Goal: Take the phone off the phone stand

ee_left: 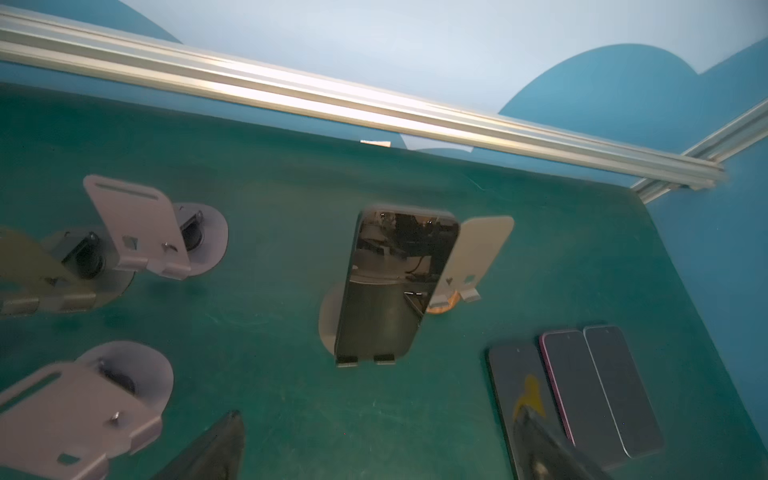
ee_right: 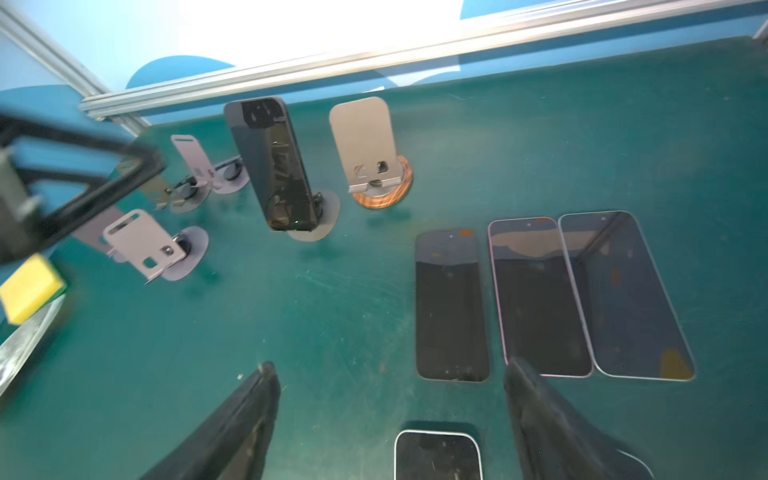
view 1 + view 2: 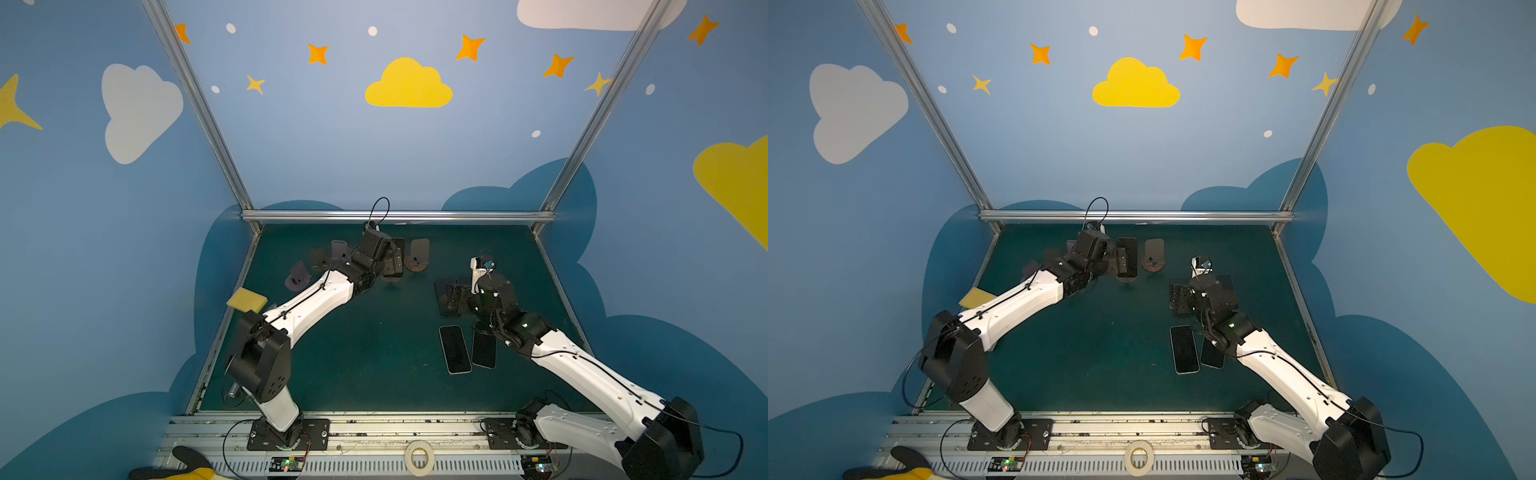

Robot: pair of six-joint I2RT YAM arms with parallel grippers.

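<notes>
A dark phone (image 1: 386, 286) is seen propped upright on a phone stand (image 1: 330, 324) at the far middle of the green table (image 1: 270, 374). Just right of it, an empty stand on a wooden base (image 2: 376, 166) is shown. Three phones (image 2: 540, 295) are laid flat side by side on the right; two more phones appear nearer, seen also in the top views. Four empty grey stands (image 2: 145, 243) are grouped at the far left. The left hand (image 1: 374, 449) is held apart and empty near the phone; the right hand (image 2: 390, 419) is likewise spread, gripping nothing. A yellow sponge (image 3: 247, 300) lies at the left edge. No writing can be read.
</notes>
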